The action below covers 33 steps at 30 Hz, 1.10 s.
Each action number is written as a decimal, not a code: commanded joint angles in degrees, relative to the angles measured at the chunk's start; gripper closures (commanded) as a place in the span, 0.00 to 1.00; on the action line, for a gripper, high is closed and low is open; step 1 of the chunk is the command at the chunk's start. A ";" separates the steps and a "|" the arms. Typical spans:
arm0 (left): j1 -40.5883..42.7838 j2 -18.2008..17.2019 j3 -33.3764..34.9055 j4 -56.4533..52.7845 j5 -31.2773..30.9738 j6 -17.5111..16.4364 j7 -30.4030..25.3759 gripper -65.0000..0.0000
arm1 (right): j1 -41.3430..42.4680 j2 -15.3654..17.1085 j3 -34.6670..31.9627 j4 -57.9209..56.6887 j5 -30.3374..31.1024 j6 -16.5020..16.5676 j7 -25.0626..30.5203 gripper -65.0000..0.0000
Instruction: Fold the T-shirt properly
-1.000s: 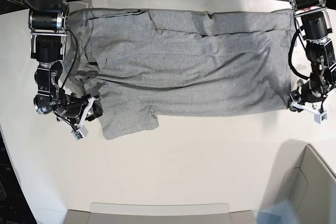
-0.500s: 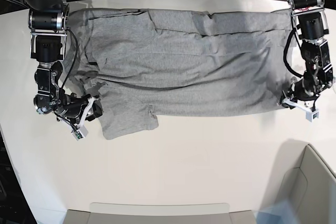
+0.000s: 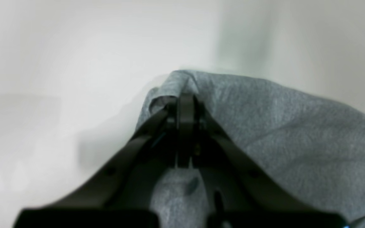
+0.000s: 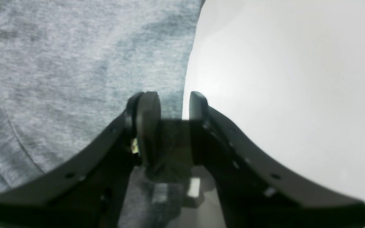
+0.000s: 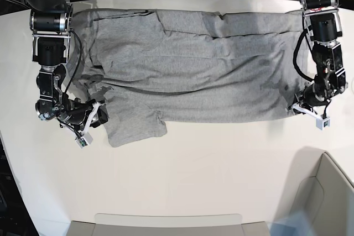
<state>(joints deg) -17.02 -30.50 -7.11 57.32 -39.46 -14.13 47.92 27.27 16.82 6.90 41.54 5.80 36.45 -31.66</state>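
Left gripper [image 3: 185, 104] pinching T-shirt [image 3: 296, 133] hem

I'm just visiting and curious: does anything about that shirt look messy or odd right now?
Yes. The T-shirt lies wrinkled across the table, with one sleeve sticking out toward the front and cloth bunched beside it. Its far corner is puckered where the left end effector pinches it.

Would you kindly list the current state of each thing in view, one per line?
T-shirt: spread flat on the table, plain side up, wrinkled, not yet folded.
Left gripper: shut on the T-shirt's corner.
Right gripper: jaws apart at the T-shirt's edge, one over the cloth, one over the table.
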 commanded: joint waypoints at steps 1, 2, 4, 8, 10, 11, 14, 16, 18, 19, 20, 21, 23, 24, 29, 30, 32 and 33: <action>-1.23 -1.19 -0.23 2.77 -0.76 -0.42 -1.02 1.00 | -0.23 0.72 -0.35 -0.35 -3.30 -0.09 -4.25 0.73; -1.05 -1.10 -0.23 4.61 -0.76 -0.42 -1.02 1.00 | -0.23 0.72 -0.35 -0.35 -3.30 -0.09 -4.25 0.73; 1.06 -1.10 -0.31 8.04 -0.76 -0.42 -0.76 1.00 | -0.23 0.72 -0.35 -0.35 -3.30 -0.09 -4.25 0.73; 4.84 -0.66 -4.09 14.72 -0.84 -0.42 0.39 1.00 | -0.23 0.72 -0.35 -0.35 -3.30 -0.09 -4.25 0.73; 6.86 -0.66 -5.06 16.92 -0.84 -0.42 1.88 1.00 | -0.23 0.72 -0.35 -0.35 -3.30 -0.09 -4.25 0.73; 8.00 -0.66 -5.33 17.98 -0.84 -0.42 2.50 1.00 | -0.23 0.72 -0.35 -0.35 -3.30 -0.09 -4.25 0.73; 13.37 -0.58 -4.97 23.60 -0.84 -0.42 2.94 1.00 | -0.23 0.72 -0.35 -0.35 -3.30 -0.09 -4.25 0.73; 17.94 -0.14 -4.89 28.70 -0.84 -0.42 2.94 1.00 | -0.23 0.72 -0.26 -0.35 -3.30 -0.09 -4.25 0.73; 22.16 1.01 -4.80 33.54 -0.84 -0.42 3.02 1.00 | -0.23 0.72 -0.26 -0.35 -3.30 -0.09 -4.25 0.73; 23.74 1.27 -4.80 34.86 -0.84 -0.42 3.02 1.00 | -0.15 0.72 -0.26 -0.35 -3.30 -0.09 -4.25 0.73; 25.59 1.62 -4.71 35.91 -0.84 -0.42 3.02 1.00 | -0.15 0.72 -0.26 -0.35 -3.30 -0.09 -4.25 0.73; 27.08 2.24 -4.53 36.53 -0.84 -0.42 3.02 1.00 | -0.15 0.72 -0.26 -0.35 -3.30 -0.09 -4.25 0.73; 29.10 2.50 -3.22 36.70 -0.49 -0.42 3.02 1.00 | -0.15 0.63 -0.26 -0.35 -3.30 -0.09 -4.25 0.73; 29.98 2.41 -2.42 36.61 -0.41 -0.42 3.02 1.00 | -0.15 0.54 -0.26 -0.35 -3.30 -0.09 -4.25 0.73; 31.83 2.50 -1.63 37.32 -0.76 -0.42 3.02 1.00 | -0.15 0.46 -0.26 -0.35 -3.30 -0.09 -4.25 0.73; 31.83 2.50 -1.63 38.11 -0.76 -0.42 3.11 1.00 | -0.15 0.37 -0.26 -0.35 -3.30 -0.09 -4.25 0.73; 31.83 2.41 -1.63 40.13 -0.76 -0.42 4.52 0.92 | -0.15 0.37 -0.26 -0.35 -3.30 -0.09 -4.25 0.73; 31.83 2.33 -1.63 41.10 -0.58 -0.42 5.66 0.87 | -0.15 0.37 -0.26 -0.35 -3.30 -0.09 -4.25 0.73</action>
<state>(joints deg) 15.22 -27.18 -8.25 97.47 -39.48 -14.39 54.72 27.16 16.82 6.85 41.60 5.65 36.45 -31.66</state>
